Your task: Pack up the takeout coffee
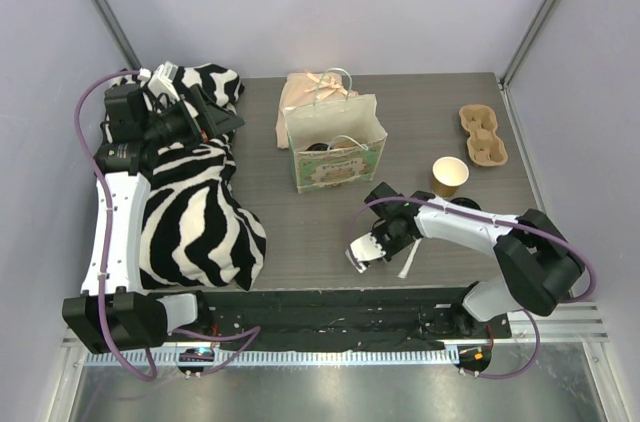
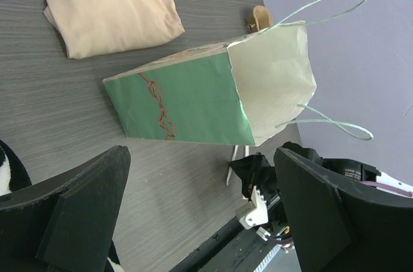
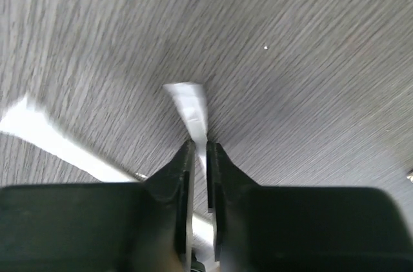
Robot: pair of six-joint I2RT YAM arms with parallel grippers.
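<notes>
A green and white paper bag [image 1: 335, 154] [image 2: 193, 101] stands open in the middle of the table. A dark round shape [image 1: 324, 147] shows in its mouth; I cannot tell whether that is the takeout coffee. My right gripper [image 1: 368, 247] [image 3: 199, 146] is low over the table, a little back from its front edge. Its jaws are nearly together, with the end of a thin white paper strip [image 3: 190, 107] pinched between them. My left gripper [image 1: 222, 120] [image 2: 201, 156] hovers wide open over the zebra cloth, left of the bag, holding nothing.
An open brown cup [image 1: 450, 175] with a pale inside stands right of the bag. A cardboard cup carrier [image 1: 483, 135] lies at the back right. A folded beige cloth [image 1: 303, 92] [image 2: 106, 4] sits behind the bag. A zebra-striped cloth [image 1: 195, 212] covers the left side.
</notes>
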